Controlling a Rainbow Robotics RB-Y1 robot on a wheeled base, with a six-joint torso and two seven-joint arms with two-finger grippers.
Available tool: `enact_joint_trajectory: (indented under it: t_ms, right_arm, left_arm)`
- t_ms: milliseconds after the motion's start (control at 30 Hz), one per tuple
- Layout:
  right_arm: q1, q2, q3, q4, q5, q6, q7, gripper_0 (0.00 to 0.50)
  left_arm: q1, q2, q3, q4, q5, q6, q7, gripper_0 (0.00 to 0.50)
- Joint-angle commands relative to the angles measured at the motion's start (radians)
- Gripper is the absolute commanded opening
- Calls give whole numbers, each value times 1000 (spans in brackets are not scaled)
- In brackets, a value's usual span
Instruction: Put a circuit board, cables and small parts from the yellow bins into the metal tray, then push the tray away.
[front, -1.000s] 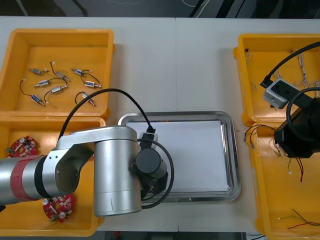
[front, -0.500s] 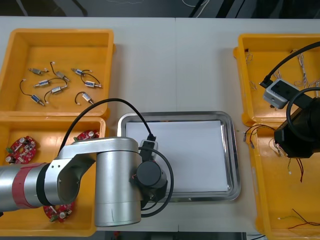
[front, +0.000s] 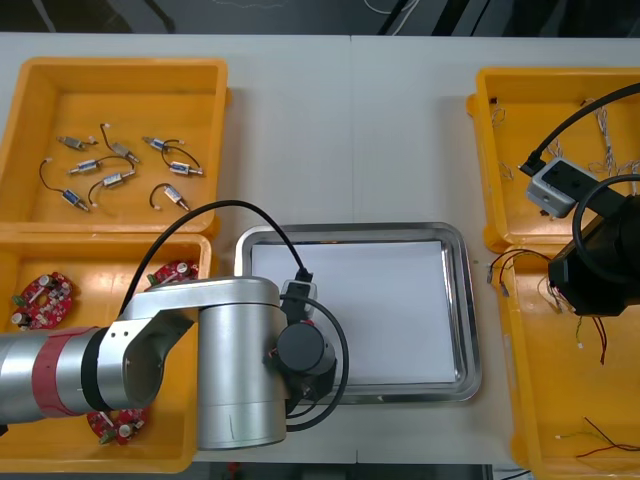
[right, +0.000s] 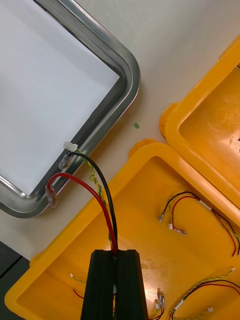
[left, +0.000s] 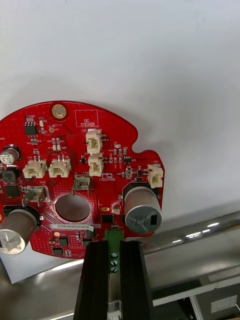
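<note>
Front view: metal tray sits mid-surface toward the near edge, white inside, and the part in sight is bare. Left arm reaches over the tray's near-left corner. Right arm is over the near-right yellow bin. A wire end of the red and yellow cable pokes out btw that bin and the tray's right rim.

Right wrist view: right hand has its fingers pressed together on the cable, a black strand running w/ it. The cable's long axis runs from the fingers out toward the tray's right rim, both connector ends leading, approx over the rim. Touching or not, can't tell.

Left wrist view: left hand is clamped on the green terminal block at the edge of a round red circuit board. The board is over the tray's white inside, component side up, held edge close to the shiny rim. Being round, it has no real long axis. The terminal edge points back at the fingers and the gold-ringed hole points deeper into the tray.

To do this well, imo:
- Carry the board a bit further in so the held edge clears the rim.
- Keep it level, lower till it rests flat, and only then open.
- The grip is on one small part, so go slow w/ no twisting.
- Right hand should wait w/ the cable until the left arm is out.
</note>
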Motion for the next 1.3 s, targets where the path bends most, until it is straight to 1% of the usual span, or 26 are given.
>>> enact_joint_trajectory:
  t_ms: [33, 233, 267, 300, 333, 400, 433, 500, 600, 833, 1000, 1100, 1200, 1300]
  right_arm:
    - [-23, -31, 10, -22, 6, 5, 19, 0]
    - [-23, -31, 8, -23, 6, 5, 20, 0]
    - [-23, -31, 8, -23, 5, 5, 19, 0]
    - [-23, -31, 8, -23, 5, 5, 20, 0]
    - [-23, -31, 10, -23, 5, 5, 19, 0]
    - [-23, -31, 10, -25, 5, 7, 19, 0]
    - [-25, -31, 8, -25, 5, 8, 19, 0]
    - [-23, -31, 8, -25, 5, 7, 20, 0]
    - [-25, -31, 8, -26, 5, 8, 20, 0]
    - [-23, -26, 8, -34, 5, 4, 22, 0]
    - [-25, -14, 10, -45, 5, 4, 23, 0]
    - [-25, -8, 11, -54, 3, 4, 26, 0]
    - [-42, -6, 51, -62, -3, -8, 31, 0]
    - [-95, 11, 126, -63, 11, -10, 36, 0]
  left_arm:
    - [17, -34, -16, 0, -14, -16, 82, 0]
    - [17, -35, -16, 0, -14, -16, 90, 0]
    - [17, -35, -16, 0, -14, -17, 90, 6]
    - [18, -35, -16, -2, -14, -17, 91, 94]
    - [18, -35, -16, -2, -14, -17, 93, 255]
    - [18, -35, -16, -4, -14, -17, 96, 406]
    - [18, -35, -17, -4, -14, -19, 96, 443]
    - [18, -35, -17, -4, -14, -20, 98, 479]
    - [18, -35, -17, -4, -16, -20, 102, 500]
    - [18, -30, -16, -19, -31, -20, 113, 500]
    - [18, -14, 19, -51, -30, 0, 114, 500]
    - [18, 2, 61, -77, -14, 21, 110, 500]
    - [18, 11, 122, -100, 23, 73, 102, 500]
    - [17, 22, 193, -128, 66, 127, 93, 500]
